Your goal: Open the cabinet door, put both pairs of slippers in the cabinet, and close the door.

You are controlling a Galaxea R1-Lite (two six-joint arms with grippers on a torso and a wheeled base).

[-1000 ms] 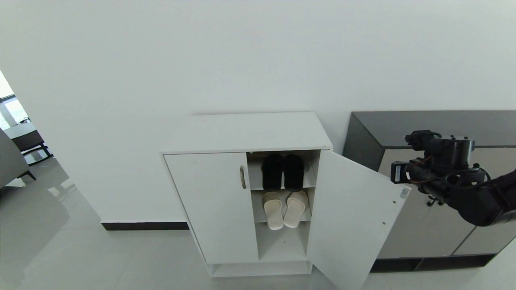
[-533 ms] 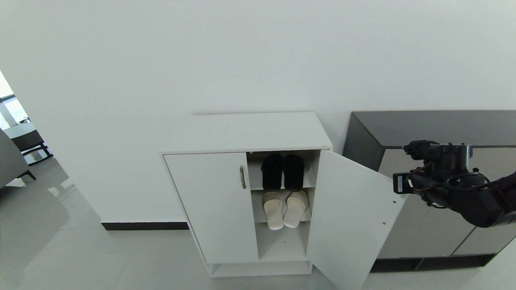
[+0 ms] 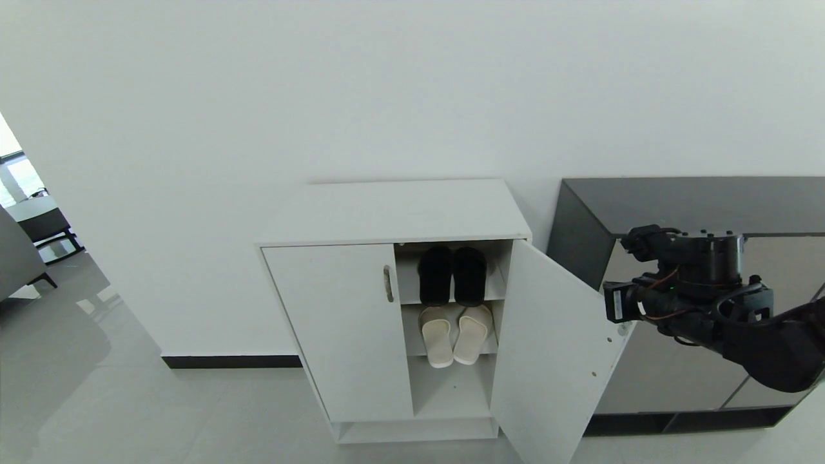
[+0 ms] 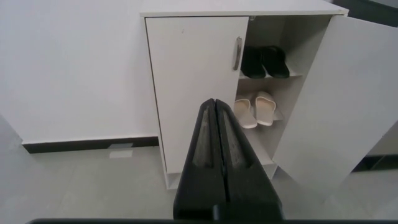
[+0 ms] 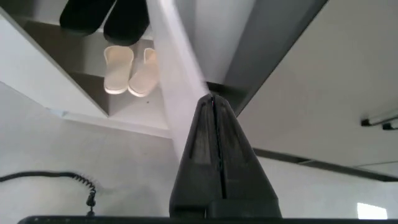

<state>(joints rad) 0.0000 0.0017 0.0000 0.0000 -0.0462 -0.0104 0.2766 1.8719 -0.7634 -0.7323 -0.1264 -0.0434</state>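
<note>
Both pairs sit inside the cabinet (image 3: 399, 212), black slippers (image 3: 452, 276) above cream slippers (image 3: 456, 334). Only closing seems left: the right door (image 3: 554, 341) stands ajar, with the right gripper (image 5: 212, 109) at its outer edge, jaws pressed together. The left gripper (image 4: 216, 109) hangs before the cabinet, jaws together, empty.

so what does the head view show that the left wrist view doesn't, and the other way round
Head view adds the right gripper at the outer edge of the open door, and a grey chair far left. Left wrist view adds the left gripper, shut, before the white cabinet. Shared: the open door, black slippers on the upper shelf, cream slippers on the shelf below.
</note>
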